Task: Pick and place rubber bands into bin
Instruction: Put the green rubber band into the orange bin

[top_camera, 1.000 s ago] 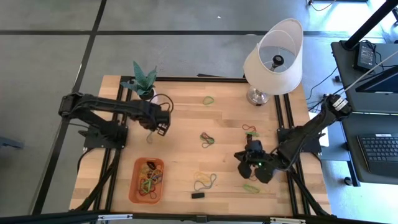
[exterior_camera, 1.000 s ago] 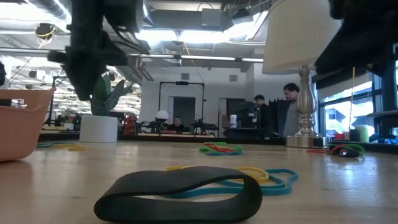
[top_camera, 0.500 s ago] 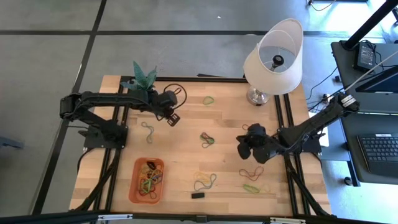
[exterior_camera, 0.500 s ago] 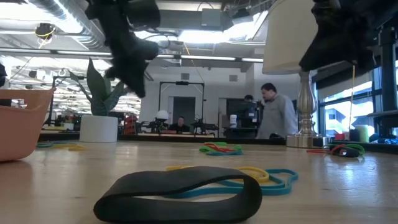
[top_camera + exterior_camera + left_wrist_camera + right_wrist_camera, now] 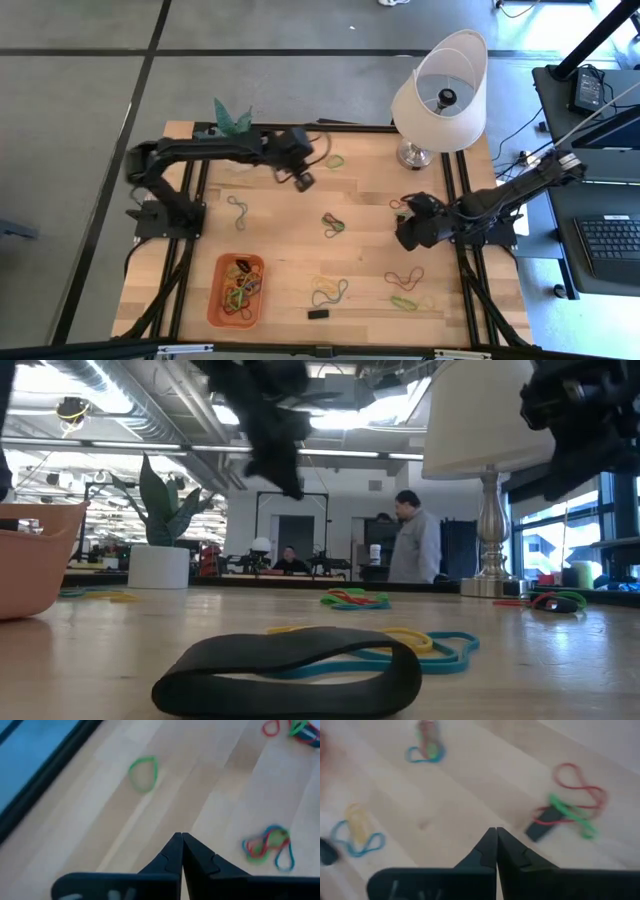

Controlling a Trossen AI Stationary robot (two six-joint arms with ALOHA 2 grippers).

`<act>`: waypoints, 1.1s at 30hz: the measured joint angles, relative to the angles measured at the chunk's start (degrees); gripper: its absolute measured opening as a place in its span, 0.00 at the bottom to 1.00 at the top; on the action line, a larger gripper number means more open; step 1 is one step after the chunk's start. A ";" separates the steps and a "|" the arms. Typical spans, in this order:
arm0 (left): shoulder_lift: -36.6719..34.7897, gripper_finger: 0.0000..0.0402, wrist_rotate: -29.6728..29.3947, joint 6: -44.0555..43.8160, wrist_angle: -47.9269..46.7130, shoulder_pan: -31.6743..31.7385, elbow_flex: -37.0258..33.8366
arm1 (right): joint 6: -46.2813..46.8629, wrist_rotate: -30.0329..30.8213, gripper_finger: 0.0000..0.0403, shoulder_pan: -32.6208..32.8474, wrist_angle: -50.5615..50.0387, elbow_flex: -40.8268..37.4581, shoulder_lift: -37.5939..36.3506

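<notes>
The left gripper [image 5: 304,177] is hovering, jaws pressed together and empty, near a green rubber band [image 5: 335,161]. The right gripper [image 5: 408,232], likewise closed, is hanging beside red and green rubber bands [image 5: 403,208]. The bin [image 5: 222,306] is sitting at the front-left, holding bands

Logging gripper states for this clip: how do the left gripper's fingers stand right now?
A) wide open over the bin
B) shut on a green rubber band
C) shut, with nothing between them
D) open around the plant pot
C: in the left wrist view the left gripper has its fingertips pressed together with nothing held, and the green rubber band lies apart on the table.
</notes>
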 joint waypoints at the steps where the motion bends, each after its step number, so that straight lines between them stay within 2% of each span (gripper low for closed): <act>1: 2.62 0.01 -0.08 0.86 -0.29 0.00 2.94 | 0.79 -0.02 0.00 -0.28 -1.60 0.00 -0.47; 9: 22.86 0.04 -2.29 7.41 -2.15 1.36 25.39 | 2.05 -0.04 0.00 -0.91 -4.00 0.00 -1.98; 16: 36.80 0.21 4.02 8.22 -9.24 4.54 40.40 | 2.05 -0.04 0.00 -0.91 -3.98 0.00 -1.97; 20: 40.93 0.33 5.06 7.88 -10.16 5.30 42.44 | 2.03 -0.03 0.00 -0.91 -4.00 0.00 -1.96; 24: 42.42 0.40 4.67 9.54 -10.93 5.35 42.50 | 2.01 -0.02 0.00 -0.91 -4.02 0.00 -1.96; 33: 44.02 0.35 -1.25 9.17 -14.74 5.73 42.55 | 1.19 0.00 0.00 -0.91 -6.31 0.00 -1.96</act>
